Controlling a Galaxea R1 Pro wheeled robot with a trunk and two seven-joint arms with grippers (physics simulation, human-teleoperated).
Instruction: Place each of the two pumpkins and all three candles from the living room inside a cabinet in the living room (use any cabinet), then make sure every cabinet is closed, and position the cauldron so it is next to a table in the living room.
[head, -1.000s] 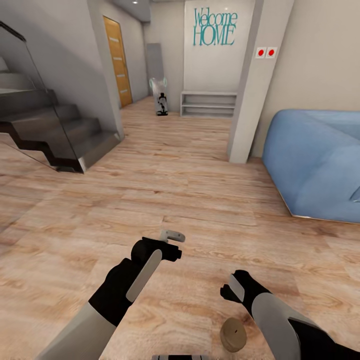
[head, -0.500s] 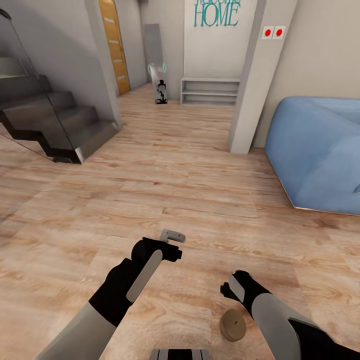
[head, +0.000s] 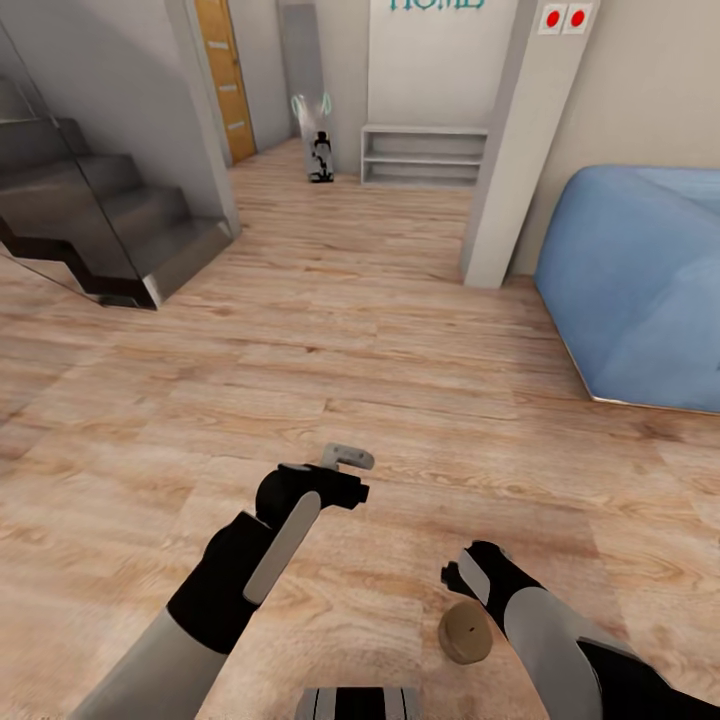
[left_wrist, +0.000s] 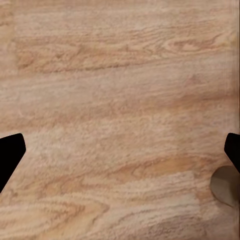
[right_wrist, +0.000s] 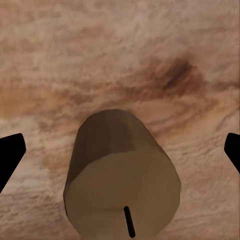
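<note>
We see both arms stretched forward over a pale wood-plank floor (head: 380, 330). The left end effector (head: 345, 470) hangs above bare boards; in its wrist view the two black fingertips (left_wrist: 10, 155) sit at opposite edges of the picture, spread wide with nothing between them. The right end effector (head: 462, 580) is lower and closer to the robot's body, and its black fingertips (right_wrist: 10, 152) are likewise spread far apart, gripping nothing.

The one task item we can find is a short squat tan-grey cylindrical candle (head: 465, 633) with a tiny dark wick. It stands upright on the floor, just below and slightly behind the right end effector, not touching either finger. In the right wrist view the candle (right_wrist: 120, 180) stands between the spread fingertips, its flat end and wick turned toward the camera. In the left wrist view a sliver of the same candle (left_wrist: 226, 186) shows beside one fingertip.

Well ahead of the left end effector, a dark grey staircase (head: 100, 230) with a glass side panel rises off to its left. Farther ahead, a wooden door (head: 228, 80) stands in a corridor, and a low white open shelf unit (head: 425, 155) sits against the far wall under teal lettering. A white pillar (head: 525, 130) with two red round buttons stands ahead of the right end effector, and a large blue soft sofa (head: 640, 285) lies beyond it, to the right.
</note>
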